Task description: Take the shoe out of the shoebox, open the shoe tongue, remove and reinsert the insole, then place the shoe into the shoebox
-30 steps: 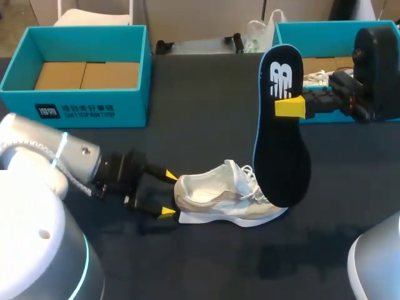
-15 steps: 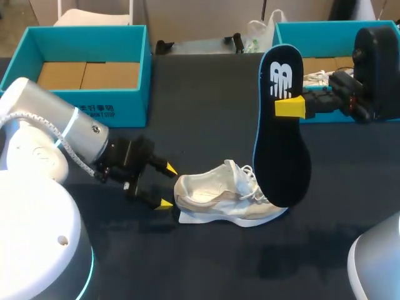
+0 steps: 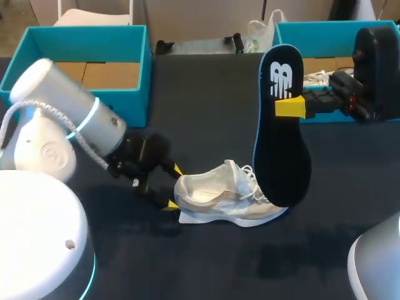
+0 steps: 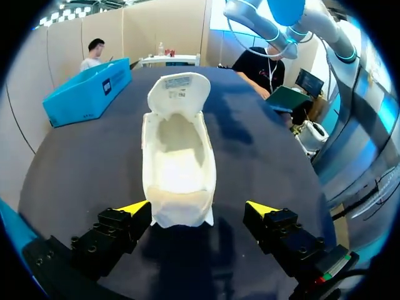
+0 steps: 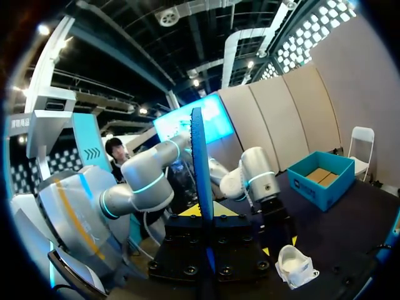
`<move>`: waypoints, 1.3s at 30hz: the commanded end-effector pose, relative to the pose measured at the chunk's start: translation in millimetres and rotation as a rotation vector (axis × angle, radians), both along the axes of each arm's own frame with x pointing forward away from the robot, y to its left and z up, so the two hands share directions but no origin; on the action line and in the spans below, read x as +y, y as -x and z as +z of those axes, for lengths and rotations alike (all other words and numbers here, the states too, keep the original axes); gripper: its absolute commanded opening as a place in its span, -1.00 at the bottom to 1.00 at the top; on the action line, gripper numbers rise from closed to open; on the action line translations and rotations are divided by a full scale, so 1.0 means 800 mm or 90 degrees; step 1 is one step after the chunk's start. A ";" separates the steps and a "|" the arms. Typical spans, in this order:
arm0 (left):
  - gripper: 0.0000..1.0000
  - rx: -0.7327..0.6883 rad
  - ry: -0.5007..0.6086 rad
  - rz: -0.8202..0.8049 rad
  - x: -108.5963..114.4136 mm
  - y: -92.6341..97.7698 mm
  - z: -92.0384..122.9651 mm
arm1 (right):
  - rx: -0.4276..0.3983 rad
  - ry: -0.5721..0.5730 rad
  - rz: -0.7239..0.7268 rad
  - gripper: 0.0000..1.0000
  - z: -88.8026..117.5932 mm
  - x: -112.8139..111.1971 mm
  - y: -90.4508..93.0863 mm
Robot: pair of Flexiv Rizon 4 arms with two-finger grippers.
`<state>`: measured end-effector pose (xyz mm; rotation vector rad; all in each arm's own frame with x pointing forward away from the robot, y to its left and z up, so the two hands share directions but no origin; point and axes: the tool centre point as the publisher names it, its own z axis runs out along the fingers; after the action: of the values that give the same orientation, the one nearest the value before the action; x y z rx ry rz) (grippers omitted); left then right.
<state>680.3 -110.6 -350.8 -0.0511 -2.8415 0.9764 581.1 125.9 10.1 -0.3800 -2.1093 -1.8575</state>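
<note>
Shoe [image 3: 225, 197] stands on its sole on the dark table [image 3: 206, 112], out of both teal boxes, with its heel toward my left arm and its toe toward my right. In the left wrist view the shoe [image 4: 178, 169] lies straight ahead of the fingers – its mouth is wide open, the pale inside is bare, and the tongue [image 4: 178, 90] is folded up and away at the far end.

The left gripper [image 3: 174, 187] sits low at the heel. Its jaws are spread, and the two yellow tips flank the heel with a gap of table showing on one side only; the left gripper [image 4: 199, 207] holds nothing.

The right gripper [image 3: 284, 106] is raised above the table near the right-hand teal box [image 3: 325, 31], jaws clamped on the insole [image 3: 281, 137]. The black, blue-edged insole hangs upright, with the logo end up and the broad end down over the shoe's laces; I cannot tell whether it touches them. From the right wrist the insole [image 5: 201, 181] shows edge-on, a thin blue line rising from between the fingers of the right gripper [image 5: 206, 212] – the shoe [image 5: 295, 265] is small below and beyond.

The left-hand teal box [image 3: 87, 56] stands at the table's far left, well apart from the shoe.
</note>
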 end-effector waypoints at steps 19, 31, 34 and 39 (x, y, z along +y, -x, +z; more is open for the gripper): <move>1.00 -0.011 -0.232 -0.031 -0.024 0.002 0.011 | 0.001 0.001 0.001 -1.00 0.000 0.003 -0.002; 1.00 0.004 -0.272 -0.007 -0.024 -0.004 0.006 | 0.001 0.001 0.001 -1.00 0.000 0.003 -0.002; 1.00 0.004 -0.272 -0.007 -0.024 -0.004 0.006 | 0.001 0.001 0.001 -1.00 0.000 0.003 -0.002; 1.00 -0.023 -0.316 0.020 -0.015 -0.012 0.009 | 0.001 0.001 0.001 -1.00 0.000 0.003 -0.002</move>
<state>691.5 -122.4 -348.7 0.0204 -3.0084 0.3039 581.2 125.6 10.5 -0.3798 -2.1100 -1.8562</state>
